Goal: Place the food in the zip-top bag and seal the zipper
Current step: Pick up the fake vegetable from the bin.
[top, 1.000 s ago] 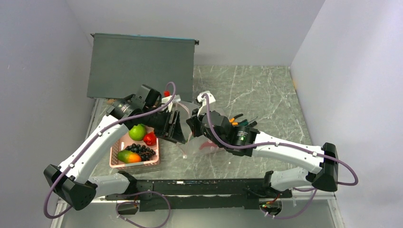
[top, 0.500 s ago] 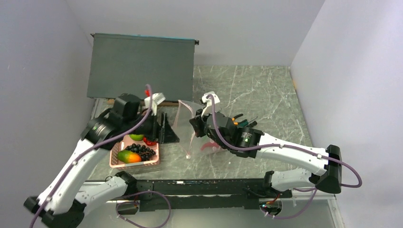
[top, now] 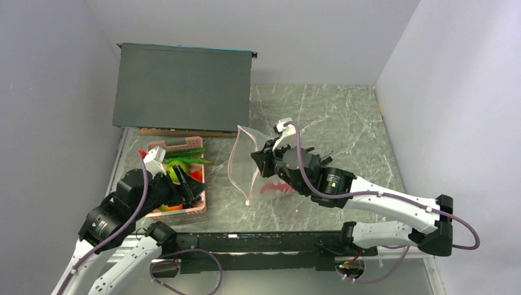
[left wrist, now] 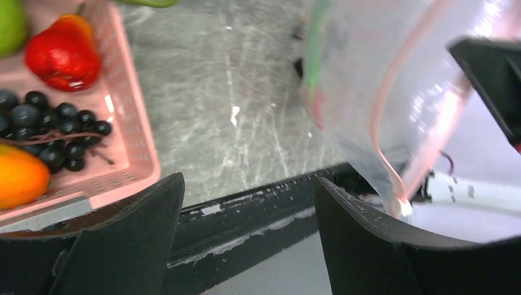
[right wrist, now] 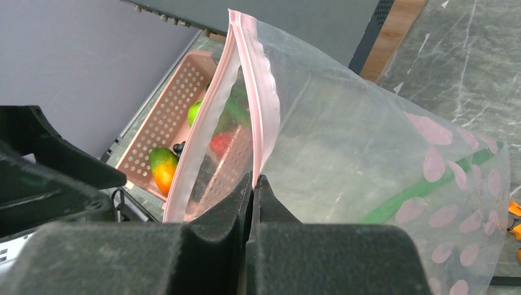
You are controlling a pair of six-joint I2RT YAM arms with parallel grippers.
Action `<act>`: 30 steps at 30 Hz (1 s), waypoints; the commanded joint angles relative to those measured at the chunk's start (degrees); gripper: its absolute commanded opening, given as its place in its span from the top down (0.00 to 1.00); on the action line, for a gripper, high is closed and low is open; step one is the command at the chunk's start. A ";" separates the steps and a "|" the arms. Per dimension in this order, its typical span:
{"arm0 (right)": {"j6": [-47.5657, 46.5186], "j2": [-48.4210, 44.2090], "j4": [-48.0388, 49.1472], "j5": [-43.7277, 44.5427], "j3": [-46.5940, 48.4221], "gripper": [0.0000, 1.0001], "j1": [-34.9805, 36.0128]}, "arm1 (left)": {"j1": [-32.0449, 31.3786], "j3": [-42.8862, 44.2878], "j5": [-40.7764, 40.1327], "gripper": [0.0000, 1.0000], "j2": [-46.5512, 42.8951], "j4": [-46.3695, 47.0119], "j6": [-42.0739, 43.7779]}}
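The clear zip-top bag (top: pixel 249 161) hangs upright in mid-table with its mouth facing left. My right gripper (right wrist: pixel 253 179) is shut on its pink zipper (right wrist: pixel 261 92) strip, and the other lip of the mouth (right wrist: pixel 203 135) bows away. The food lies in the pink basket (top: pixel 195 208): green apple (left wrist: pixel 9 24), red fruit (left wrist: pixel 61 52), grape bunch (left wrist: pixel 49 129), mango (right wrist: pixel 161 167) and green pods (top: pixel 184 152). My left gripper (left wrist: pixel 249 181) hovers open and empty by the basket's right side, left of the bag (left wrist: pixel 393 80).
A dark flat box (top: pixel 184 86) leans at the back left. Orange- and green-handled pliers (top: pixel 307 150) lie behind my right arm. The table's black front rail (top: pixel 258 236) runs just below my left gripper.
My left arm has pulled back from the bag's mouth toward the near left and over the basket, its jaws spreading wider. My right gripper kept its pinch and shifted the bag slightly right.
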 commanded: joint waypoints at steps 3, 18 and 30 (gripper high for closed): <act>1.38 -0.55 2.20 0.25 -0.79 1.00 0.22 | -0.11 -7.19 -17.71 0.21 -3.27 2.75 -16.45; 1.26 -1.22 1.93 0.38 -1.51 1.00 0.29 | 2.29 -17.96 -31.27 0.28 9.47 22.45 -34.90; 0.99 -3.09 2.20 0.93 -2.58 1.00 0.26 | 16.22 -25.30 -12.74 0.17 21.99 43.31 -41.82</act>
